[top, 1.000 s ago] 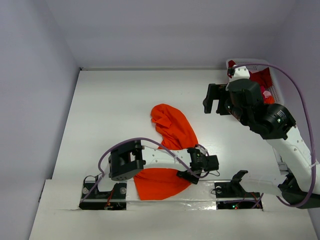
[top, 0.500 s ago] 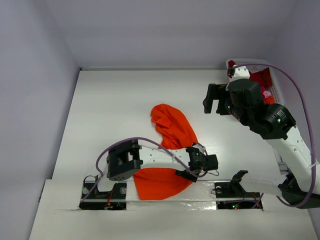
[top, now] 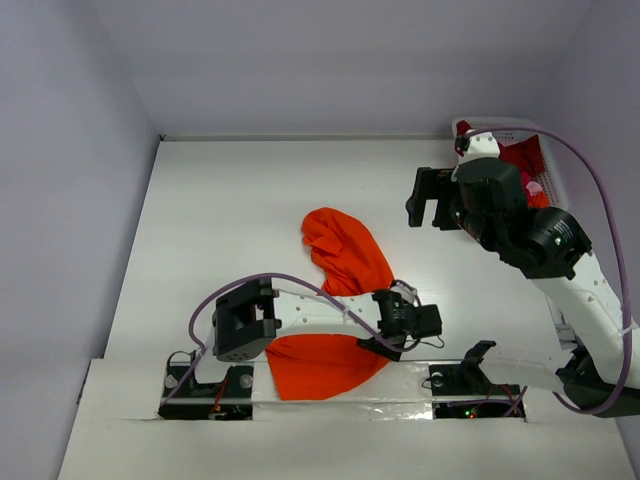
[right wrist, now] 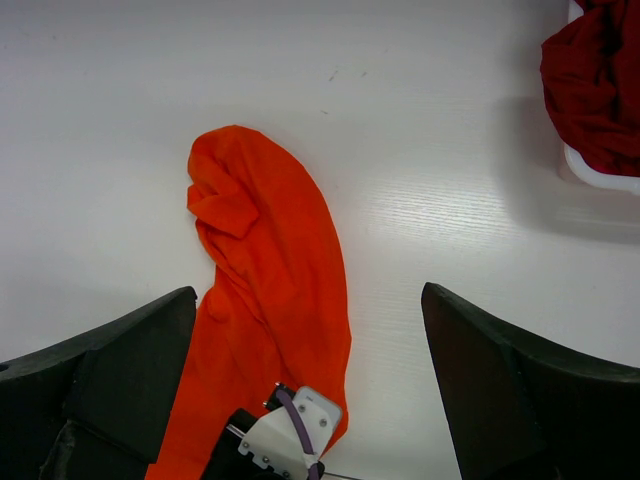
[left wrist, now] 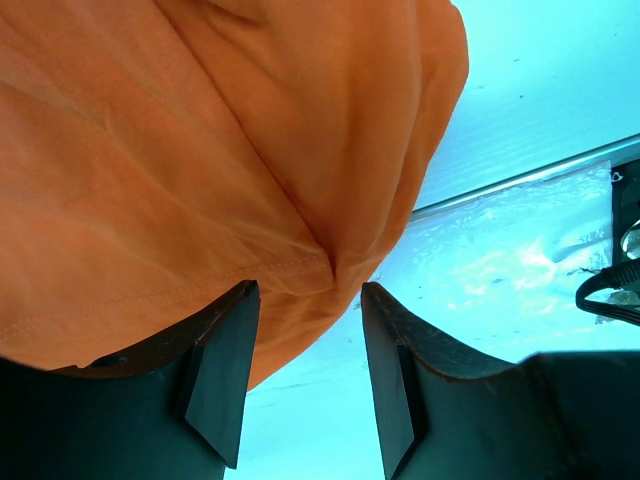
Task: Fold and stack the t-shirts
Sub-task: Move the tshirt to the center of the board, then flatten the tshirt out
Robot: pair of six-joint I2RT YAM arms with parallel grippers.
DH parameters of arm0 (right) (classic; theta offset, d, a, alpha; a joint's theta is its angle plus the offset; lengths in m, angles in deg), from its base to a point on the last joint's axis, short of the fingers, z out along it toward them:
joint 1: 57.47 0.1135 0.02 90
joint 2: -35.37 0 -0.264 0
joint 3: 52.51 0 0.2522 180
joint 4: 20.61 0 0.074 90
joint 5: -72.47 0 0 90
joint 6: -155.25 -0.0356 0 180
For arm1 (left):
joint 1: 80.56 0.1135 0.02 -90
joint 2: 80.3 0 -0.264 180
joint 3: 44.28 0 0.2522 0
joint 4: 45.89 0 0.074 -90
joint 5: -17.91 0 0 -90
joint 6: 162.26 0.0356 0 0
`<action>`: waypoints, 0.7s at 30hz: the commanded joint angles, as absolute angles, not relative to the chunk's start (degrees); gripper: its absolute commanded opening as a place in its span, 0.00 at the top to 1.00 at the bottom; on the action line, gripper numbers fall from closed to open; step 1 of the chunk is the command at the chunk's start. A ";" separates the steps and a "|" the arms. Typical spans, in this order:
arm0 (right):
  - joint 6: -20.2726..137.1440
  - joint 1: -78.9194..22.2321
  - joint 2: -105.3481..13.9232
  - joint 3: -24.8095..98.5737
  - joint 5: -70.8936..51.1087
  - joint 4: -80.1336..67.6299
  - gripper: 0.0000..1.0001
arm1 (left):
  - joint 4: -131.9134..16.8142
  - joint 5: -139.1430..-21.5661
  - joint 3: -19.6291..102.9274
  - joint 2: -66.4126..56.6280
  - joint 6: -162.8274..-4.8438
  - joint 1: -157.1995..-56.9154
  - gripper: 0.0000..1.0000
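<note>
L gripper (left wrist: pixel 303 292) jaws half-spread astride orange t-shirt (top: pixel 345 255) hem, near edge of table (top: pixel 220 220), unclamped; R gripper (top: pixel 428 198) wide, empty, aloft; dark red t-shirt (top: pixel 522 155) in basket (right wrist: pixel 600 180). Risk: shallow bite, hem slips on lift

The left arm (top: pixel 300 312) lies low across the bottom centre of the top view, reaching rightward with its wrist tipped down. The left gripper (left wrist: pixel 305 290) has its fingers partway apart. The right arm (top: pixel 575 270) rises along the right edge, and the right gripper (right wrist: pixel 308 292) hangs high at upper right, spread wide.
</note>
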State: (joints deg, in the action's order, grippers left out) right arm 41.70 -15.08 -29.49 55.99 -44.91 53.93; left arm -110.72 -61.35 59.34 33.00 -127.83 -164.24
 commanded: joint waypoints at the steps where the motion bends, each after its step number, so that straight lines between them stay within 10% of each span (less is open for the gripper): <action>1: 42.40 -15.02 -28.44 56.17 -44.96 50.72 0.00 | -112.56 -61.02 61.06 33.17 -127.63 -164.58 0.57; 21: 42.57 -15.02 -28.09 55.99 -44.96 50.81 0.00 | -110.63 -59.96 55.00 34.40 -130.70 -163.97 0.57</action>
State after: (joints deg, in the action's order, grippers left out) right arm 41.72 -15.08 -29.21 55.90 -44.91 53.93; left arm -110.20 -60.96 55.43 35.12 -129.16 -164.06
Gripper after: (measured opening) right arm 0.995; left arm 0.425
